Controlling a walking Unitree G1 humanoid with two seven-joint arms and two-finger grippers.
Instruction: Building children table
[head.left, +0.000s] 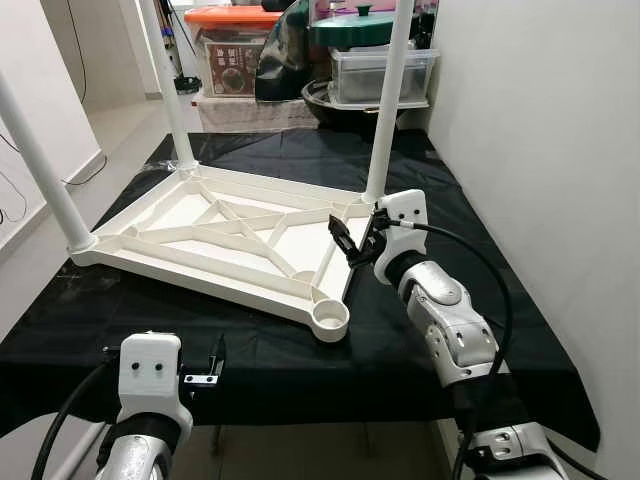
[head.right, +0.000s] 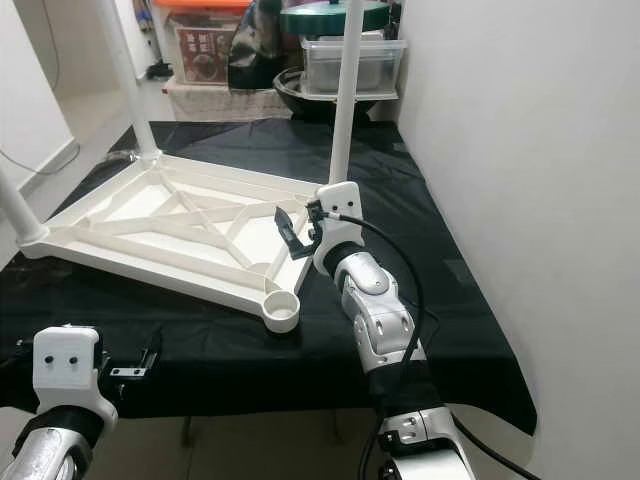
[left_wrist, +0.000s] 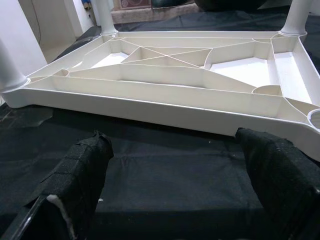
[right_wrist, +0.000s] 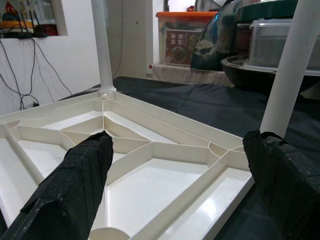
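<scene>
Upturned white table top (head.left: 230, 235) on black cloth (head.left: 420, 180), three legs (head.left: 388, 100) fitted. Right gripper (head.left: 347, 243) spread over its edge; left gripper (head.left: 215, 365) spread, near.

I see the upturned tabletop (head.left: 230, 235) on the cloth (head.left: 420, 330); storage boxes (head.left: 385, 72) stand behind, a wall (head.left: 540, 130) right.

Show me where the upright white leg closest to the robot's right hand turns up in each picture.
Left eye view: the leg rises right of centre, just behind the right hand.
Right eye view: near the middle, again behind that hand.
Left wrist view: its foot stands on the tabletop's far corner.
Right wrist view: a slanting pole beyond one black finger.
Shared landmark: the upturned ribbed tabletop.
</scene>
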